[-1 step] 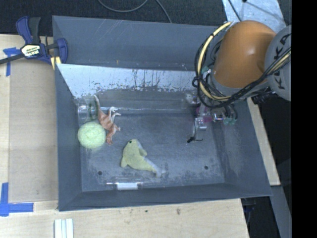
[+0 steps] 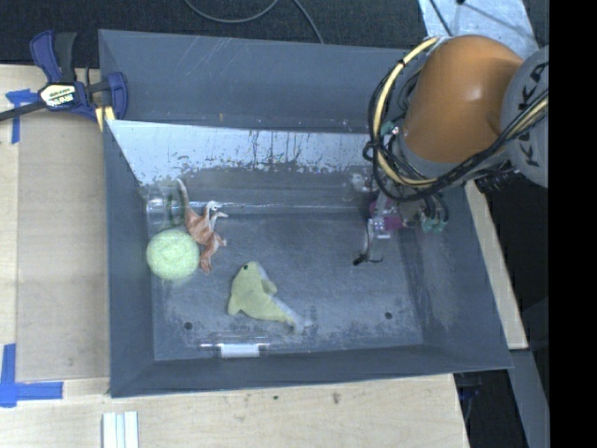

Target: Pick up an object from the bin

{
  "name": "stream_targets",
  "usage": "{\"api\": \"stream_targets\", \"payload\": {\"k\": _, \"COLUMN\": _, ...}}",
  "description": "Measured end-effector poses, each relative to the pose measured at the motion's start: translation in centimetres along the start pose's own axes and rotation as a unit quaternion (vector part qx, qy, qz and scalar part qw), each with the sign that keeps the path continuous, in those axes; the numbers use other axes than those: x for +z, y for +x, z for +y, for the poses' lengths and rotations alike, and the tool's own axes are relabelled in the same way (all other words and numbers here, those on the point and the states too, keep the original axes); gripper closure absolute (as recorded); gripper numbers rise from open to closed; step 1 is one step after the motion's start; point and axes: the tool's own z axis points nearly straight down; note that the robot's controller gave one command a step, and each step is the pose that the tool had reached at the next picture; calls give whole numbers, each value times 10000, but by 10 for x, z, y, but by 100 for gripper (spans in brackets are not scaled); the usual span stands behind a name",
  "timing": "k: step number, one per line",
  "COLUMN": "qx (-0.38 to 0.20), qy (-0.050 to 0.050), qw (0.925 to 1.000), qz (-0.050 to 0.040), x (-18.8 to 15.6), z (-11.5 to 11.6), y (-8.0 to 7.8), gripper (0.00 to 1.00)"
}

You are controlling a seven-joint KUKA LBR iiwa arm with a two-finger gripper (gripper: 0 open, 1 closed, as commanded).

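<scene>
My gripper (image 2: 371, 241) hangs below the arm's orange cover, low over the bare floor in the right half of the bin, near the back wall. Nothing shows in it. The nearest loose thing is a floppy yellow-green soft toy (image 2: 254, 295), lying to the gripper's left and towards the front. Further left, a fuzzy pale green ball (image 2: 173, 254) rests against the left wall. A small orange-tan figure (image 2: 203, 230) lies right beside the ball, touching it.
A clear glass jar (image 2: 164, 208) lies in the back left corner behind the ball. A clear item with a short white band (image 2: 238, 348) lies along the front wall. The arm with its cables overhangs the bin's right back corner.
</scene>
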Motion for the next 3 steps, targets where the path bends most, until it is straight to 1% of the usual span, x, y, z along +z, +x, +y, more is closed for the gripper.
{"api": "stream_targets", "payload": {"k": 1, "qx": -158, "qy": 1, "qw": 9999, "qz": -20, "x": 67, "z": 45, "y": 10, "gripper": 0}}
{"api": "stream_targets", "payload": {"k": 2, "qx": -730, "qy": -1, "qw": 9973, "qz": 34, "x": 61, "z": 89, "y": 20, "gripper": 0}}
{"api": "stream_targets", "payload": {"k": 3, "qx": -51, "qy": -4, "qw": 10000, "qz": 1, "x": 62, "z": 114, "y": 28, "gripper": 0}}
